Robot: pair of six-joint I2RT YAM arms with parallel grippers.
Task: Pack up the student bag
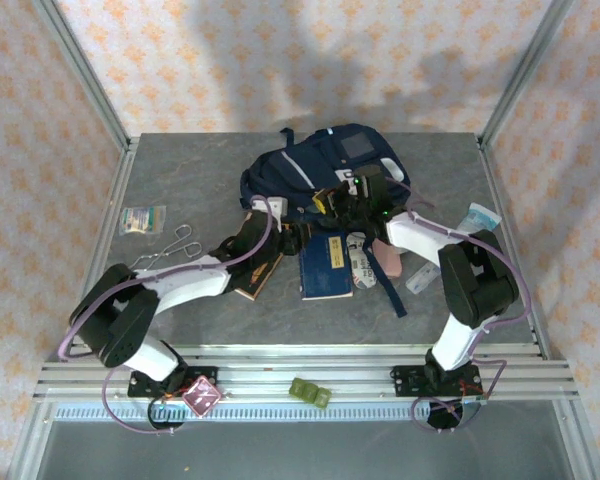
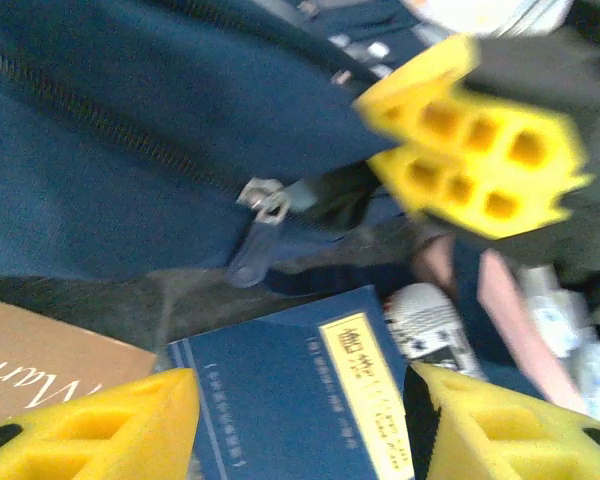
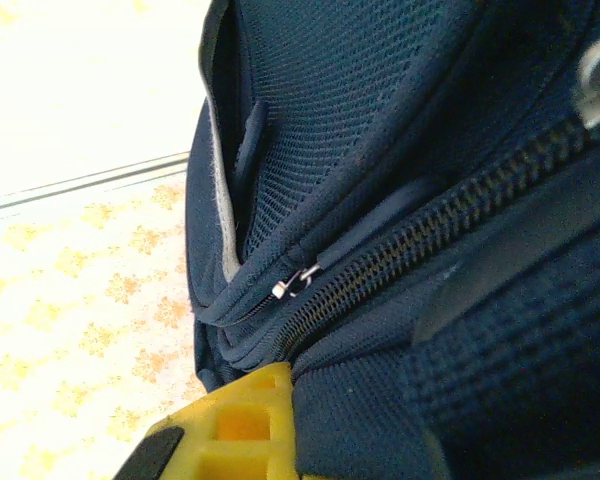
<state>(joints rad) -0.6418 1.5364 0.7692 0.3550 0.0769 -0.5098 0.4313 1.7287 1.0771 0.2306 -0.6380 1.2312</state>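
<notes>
Left gripper with fingers apart at the zip, right gripper clamped on the student bag.
Student bag lies at the middle-back of the table; the left gripper hangs just short of its zipper pull, above a navy-blue book with a yellow label and a brown book, while the right gripper presses together on bag fabric beside the zip.

Top view: you get soft, even light, with a faint shadow on the back wall. Left wrist view: the right pincer is blurred. Right wrist view: the patterned wall is washed out and the student bag goes soft near your lens.
</notes>
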